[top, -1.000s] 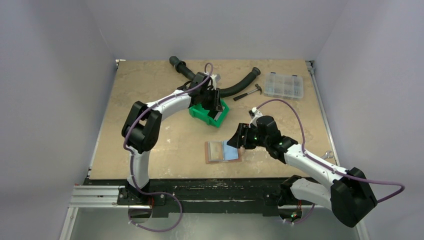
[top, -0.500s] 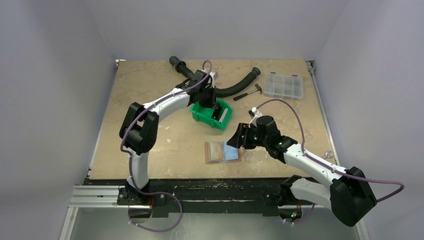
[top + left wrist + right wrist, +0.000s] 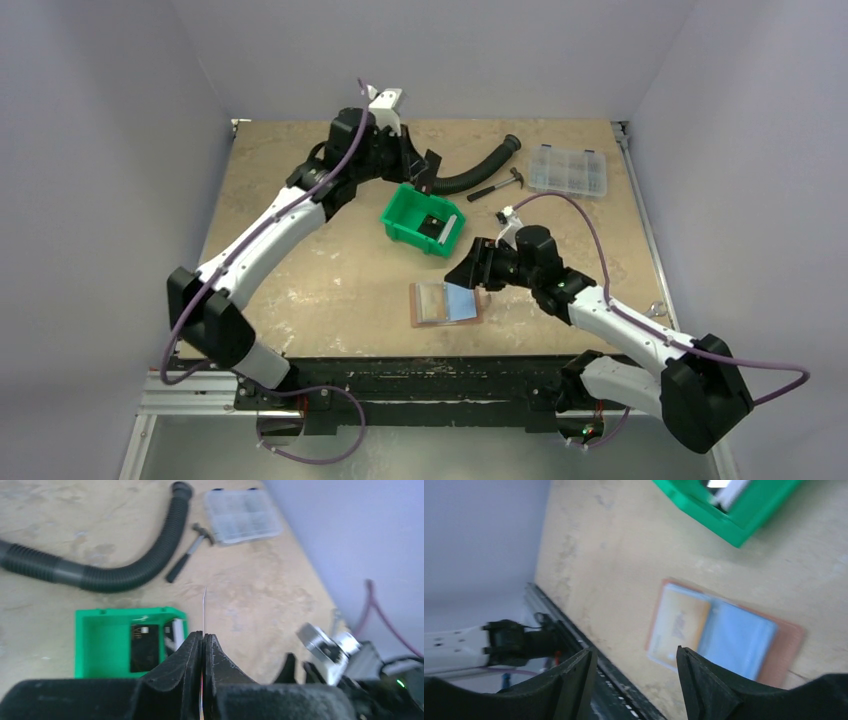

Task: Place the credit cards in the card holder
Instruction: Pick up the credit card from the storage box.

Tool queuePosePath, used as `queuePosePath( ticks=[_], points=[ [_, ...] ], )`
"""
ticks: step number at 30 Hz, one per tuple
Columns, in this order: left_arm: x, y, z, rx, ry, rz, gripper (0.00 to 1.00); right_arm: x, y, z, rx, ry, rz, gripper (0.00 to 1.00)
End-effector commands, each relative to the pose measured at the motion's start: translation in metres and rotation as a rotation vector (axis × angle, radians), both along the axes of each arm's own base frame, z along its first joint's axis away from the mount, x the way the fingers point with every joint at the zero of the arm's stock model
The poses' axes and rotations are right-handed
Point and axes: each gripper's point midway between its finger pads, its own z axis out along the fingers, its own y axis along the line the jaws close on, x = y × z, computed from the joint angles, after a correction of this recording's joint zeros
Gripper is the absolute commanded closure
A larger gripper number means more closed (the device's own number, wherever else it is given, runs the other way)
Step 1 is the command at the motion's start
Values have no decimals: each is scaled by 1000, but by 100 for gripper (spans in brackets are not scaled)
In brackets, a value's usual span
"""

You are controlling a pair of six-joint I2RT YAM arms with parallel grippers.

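Cards lie side by side on the opened card holder (image 3: 786,646) near the worktop's (image 3: 300,220) front edge, light blue card (image 3: 736,640) right of yellow-gold card (image 3: 679,622). My right gripper (image 3: 634,652) hangs spread wide above them, touching nothing. My left gripper (image 3: 202,640), high beyond the green bin (image 3: 100,645), is pinched tight on a thin flat piece (image 3: 204,607) seen edge-on; I cannot tell what it is. Hose (image 3: 125,577) and hammer (image 3: 190,560) lie behind.

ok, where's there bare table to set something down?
Bare: the near strip between the left arm and the card holder; the right side between the compartment box and the right arm; the far-left corner. Crowded: far middle, where hose, hammer, green bin and left gripper, pinching a card, bunch; the right gripper hangs by the holder's far edge.
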Motion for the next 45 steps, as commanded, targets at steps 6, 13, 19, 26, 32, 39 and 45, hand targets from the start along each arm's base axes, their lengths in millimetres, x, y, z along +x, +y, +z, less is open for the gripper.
queuePosePath(
  ticks=[6,13,19,26,32,39,45],
  points=[
    [-81,-31,43,-455,11,-280,100,13,21,160,551,-245,62,32],
    [-112,-29,37,-650,70,-326,100,18,10,180,686,-263,16,43],
    [-118,-20,37,-664,60,-301,100,25,4,160,640,-220,-45,44],
    [-122,-20,39,-667,63,-310,100,26,1,155,603,-239,-34,41],
    [-126,-23,35,-723,92,-338,100,15,8,174,714,-257,52,53],
    [-134,-25,22,-752,141,-348,100,14,8,167,749,-221,51,73],
    [-151,-37,-12,-701,223,-359,100,18,5,147,723,-183,25,100]
  ],
)
